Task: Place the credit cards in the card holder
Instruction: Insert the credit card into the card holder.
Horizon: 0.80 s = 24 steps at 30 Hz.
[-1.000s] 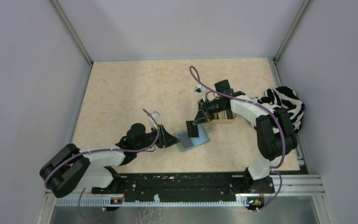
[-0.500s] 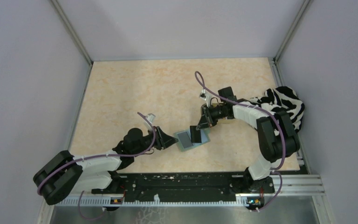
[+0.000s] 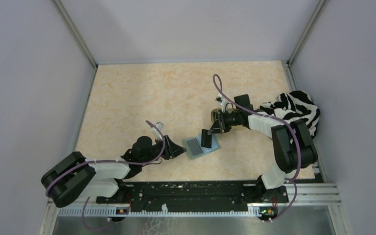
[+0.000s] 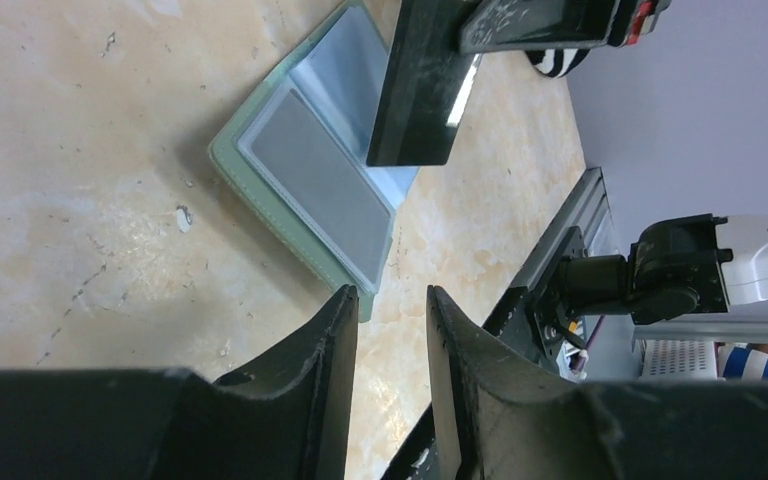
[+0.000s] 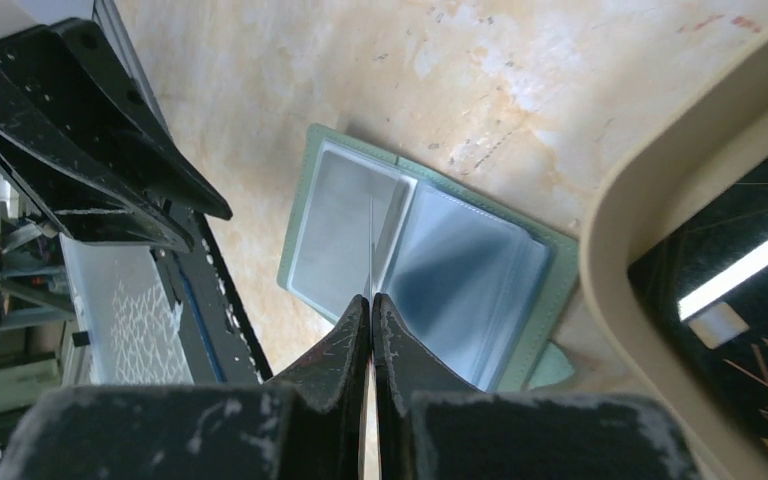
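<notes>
Beige marbled table [image 3: 127, 98], overhead view: the open card holder [image 3: 201, 146] lies between the left gripper [image 3: 180, 148] and the right gripper [image 3: 209, 133].
Left wrist view: the left fingers are narrowly parted and empty, with the holder just ahead.
Right wrist view: the right fingers pinch a black credit card [image 5: 370, 245] edge-on over the holder's fold.

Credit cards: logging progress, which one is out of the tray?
The black card pinched on edge in the right gripper, over the open card holder. The other visible card lies in the tan tray.

The pale grey-green folding card holder [image 3: 193, 147] lies open and flat just below the centre of the top view — clear pockets facing up — with a thin black rectangular credit card [image 4: 425, 85] upright on edge over its fold, and another black card [image 5: 750, 300], gold-lettered, lying flat at the right edge of the right wrist view.
</notes>
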Available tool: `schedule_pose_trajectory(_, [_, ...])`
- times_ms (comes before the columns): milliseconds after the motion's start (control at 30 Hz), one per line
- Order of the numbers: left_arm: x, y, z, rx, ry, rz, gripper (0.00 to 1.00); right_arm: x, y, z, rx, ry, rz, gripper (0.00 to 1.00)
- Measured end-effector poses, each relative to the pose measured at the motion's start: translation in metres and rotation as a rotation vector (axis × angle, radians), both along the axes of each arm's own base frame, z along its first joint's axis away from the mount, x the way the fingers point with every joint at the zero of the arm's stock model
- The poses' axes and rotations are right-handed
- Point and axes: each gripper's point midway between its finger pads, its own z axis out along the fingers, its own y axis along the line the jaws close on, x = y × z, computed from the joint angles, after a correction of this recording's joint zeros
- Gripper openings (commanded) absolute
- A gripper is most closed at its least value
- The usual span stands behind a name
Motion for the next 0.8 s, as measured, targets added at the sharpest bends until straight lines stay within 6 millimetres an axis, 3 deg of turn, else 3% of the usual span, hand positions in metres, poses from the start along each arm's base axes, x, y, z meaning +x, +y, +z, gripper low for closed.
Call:
schedule_pose_trajectory(167, [0.001,-0.005,-0.009,0.019,0.027,-0.014,0.35,0.006,-0.006,0.0,0.006,0.002,-0.03,0.0])
schedule_pose_trajectory(433, [0.008,-0.028,-0.003,0.015,0.02,-0.047,0.26,0.001,-0.004,-0.01,0.018,0.056,-0.016,0.0])
schedule_pose_trajectory(800, [0.011,-0.027,-0.049,0.126,0.108,-0.032,0.14,-0.003,-0.002,-0.016,0.031,0.094,-0.001,0.0])
